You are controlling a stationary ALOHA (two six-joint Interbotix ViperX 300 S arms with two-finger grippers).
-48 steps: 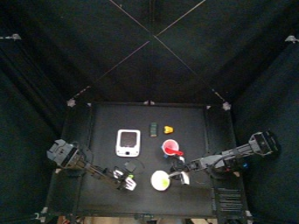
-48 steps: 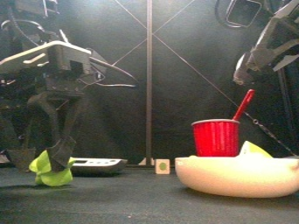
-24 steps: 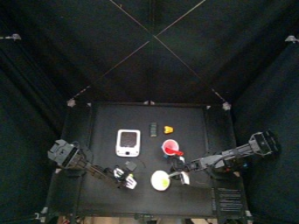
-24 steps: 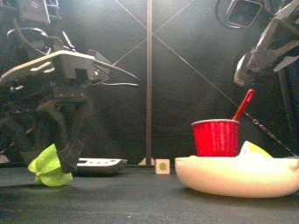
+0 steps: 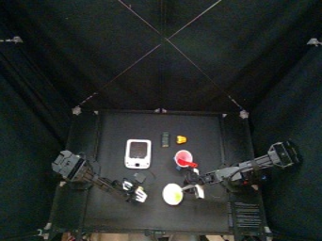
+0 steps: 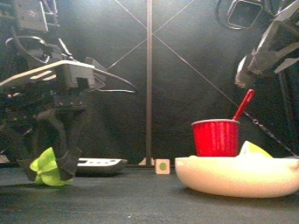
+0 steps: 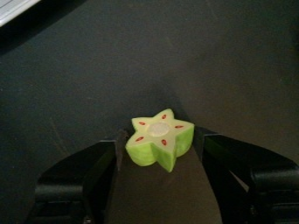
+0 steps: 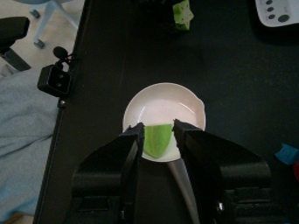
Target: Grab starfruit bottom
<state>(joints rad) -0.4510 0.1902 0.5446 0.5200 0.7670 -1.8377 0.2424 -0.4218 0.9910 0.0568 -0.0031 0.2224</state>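
- One starfruit (image 7: 162,140) – yellow-green, five-pointed, with red flecks on its upper face. It lies on the black surface (image 5: 208,132), on the front-edge side of the white device (image 5: 138,152) and near it.
- Two arms are in the pen, one from each side.
- The left end effector (image 7: 160,166) is down over the starfruit with its jaws spread wide. One jaw stands on each side of the fruit, close by but not pressed onto it.
- From the front the starfruit sits low between those jaws.
- One white device, flat on the surface. It is farther from the front edge than the fruit.
- One red cup (image 6: 216,137), to the right of the white device, with a single red stick (image 6: 243,105) rising out of it.
- One white bowl (image 6: 239,175), in front of the red cup and to the right of the starfruit, well apart from the device.
- One green piece (image 8: 159,140) shows at the bowl.
- The right end effector (image 8: 159,147) hangs over the bowl – the green piece shows in line with it, but whether it is gripping the piece I cannot tell.
- One small orange-yellow piece (image 5: 182,139), beyond the red cup and to the right of the white device's far end.
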